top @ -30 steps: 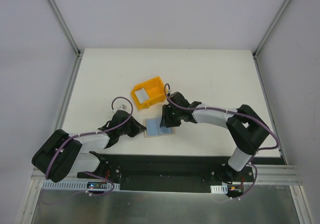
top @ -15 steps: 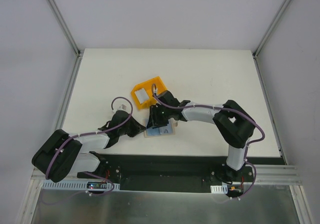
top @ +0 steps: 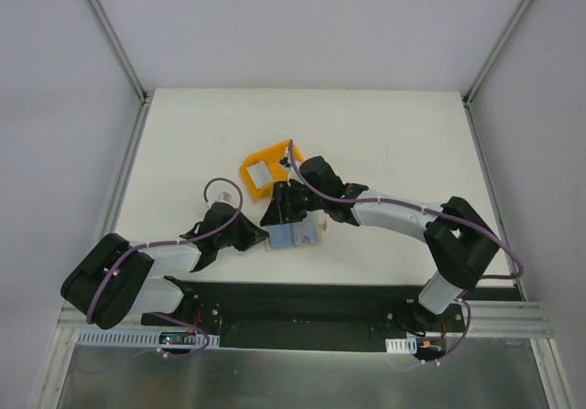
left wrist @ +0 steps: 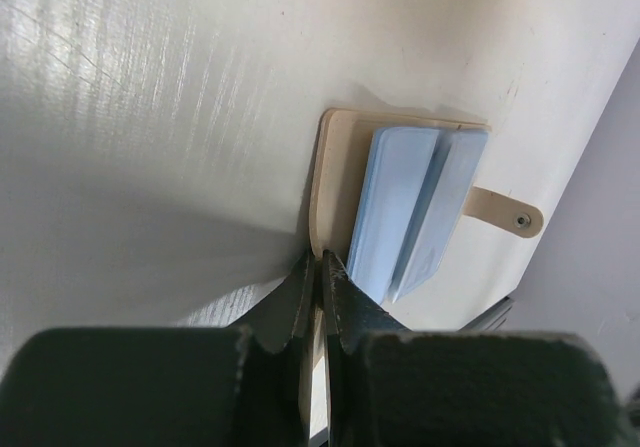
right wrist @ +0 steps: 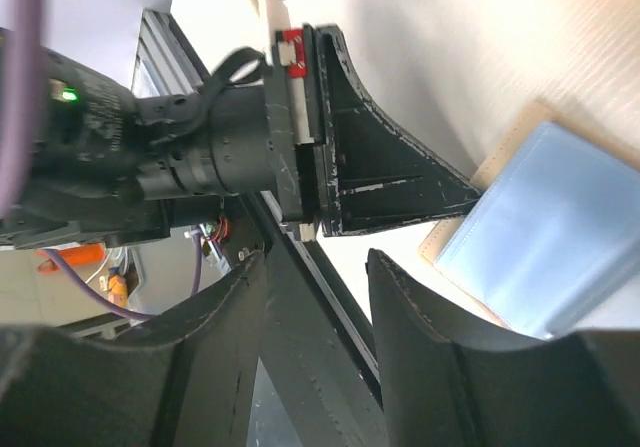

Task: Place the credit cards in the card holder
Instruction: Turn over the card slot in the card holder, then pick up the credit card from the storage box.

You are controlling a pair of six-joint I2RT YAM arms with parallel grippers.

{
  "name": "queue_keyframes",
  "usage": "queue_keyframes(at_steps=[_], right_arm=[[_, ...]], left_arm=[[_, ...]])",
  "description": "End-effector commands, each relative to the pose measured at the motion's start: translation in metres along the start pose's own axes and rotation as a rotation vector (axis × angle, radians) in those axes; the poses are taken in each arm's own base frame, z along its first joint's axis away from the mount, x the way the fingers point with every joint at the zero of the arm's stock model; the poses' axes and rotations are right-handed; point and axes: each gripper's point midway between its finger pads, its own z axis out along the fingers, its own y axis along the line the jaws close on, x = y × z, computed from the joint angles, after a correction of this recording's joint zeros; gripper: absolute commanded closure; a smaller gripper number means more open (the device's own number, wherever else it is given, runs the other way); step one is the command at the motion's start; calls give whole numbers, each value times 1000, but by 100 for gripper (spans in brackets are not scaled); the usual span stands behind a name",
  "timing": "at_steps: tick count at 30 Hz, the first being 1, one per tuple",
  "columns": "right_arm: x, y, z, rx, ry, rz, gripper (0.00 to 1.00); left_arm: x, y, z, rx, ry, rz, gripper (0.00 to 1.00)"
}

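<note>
Right gripper (top: 279, 209) moved left above card holder (top: 295, 236) (yellow bin (top: 249, 166) beside it).

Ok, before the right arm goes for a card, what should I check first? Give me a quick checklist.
1. Is the left gripper clamped on the card holder at its edge: ok.
2. Is the card holder lying open: ok.
3. Is the right gripper open and empty: ok.
4. Is a credit card waiting in the yellow bin: ok, one grey card lies there.
5. Does the right gripper have a free path to the bin: ok, it hovers just beside it.
6. Is any card already tucked in the holder: cannot tell.
</note>
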Motion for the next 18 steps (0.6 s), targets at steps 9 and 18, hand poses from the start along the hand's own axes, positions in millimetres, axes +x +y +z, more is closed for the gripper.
queue_keyframes(at_steps=[9,18], right_arm=[[-113,-35,-35,310,-123,-158,47],[-160,-72,6,333,-29,-144,43]], left_arm=[[-1,24,-10,-70,-23,76,100],[-6,18,-12,-66,-37,119,100]])
